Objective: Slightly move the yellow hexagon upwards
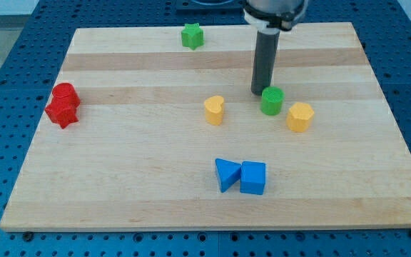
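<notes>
my tip (260, 92) is a bare rod without fingers, seemingly touching the green cylinder (272, 101) from its upper left. the yellow hexagon (300, 116) sits just right of that cylinder, slightly lower.

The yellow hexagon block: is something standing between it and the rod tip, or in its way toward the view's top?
The green round block sits between my tip and the yellow hexagon block, just to the hexagon's upper left. Directly above the hexagon, toward the view's top, nothing visible stands on the wooden board.
</notes>
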### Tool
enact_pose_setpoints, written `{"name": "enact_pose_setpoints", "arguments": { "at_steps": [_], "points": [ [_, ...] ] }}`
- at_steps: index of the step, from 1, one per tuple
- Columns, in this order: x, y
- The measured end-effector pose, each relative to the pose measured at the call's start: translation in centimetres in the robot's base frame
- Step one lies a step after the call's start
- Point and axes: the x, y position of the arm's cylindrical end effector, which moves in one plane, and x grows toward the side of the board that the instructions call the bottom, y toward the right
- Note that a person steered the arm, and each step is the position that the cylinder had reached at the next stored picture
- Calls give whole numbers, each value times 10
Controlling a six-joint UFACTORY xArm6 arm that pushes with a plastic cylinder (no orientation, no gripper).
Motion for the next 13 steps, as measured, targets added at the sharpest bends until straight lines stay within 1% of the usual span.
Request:
{"name": "enact_pose_setpoints", "arguments": {
  "at_steps": [3,4,5,6,7,8,9,10,11,13],
  "points": [
    [10,-1],
    [-4,2],
    [-20,39],
    [-16,96],
    [21,116],
    [42,116],
    [92,116],
    [114,93],
    [113,56],
    [78,48]
  ]
}}
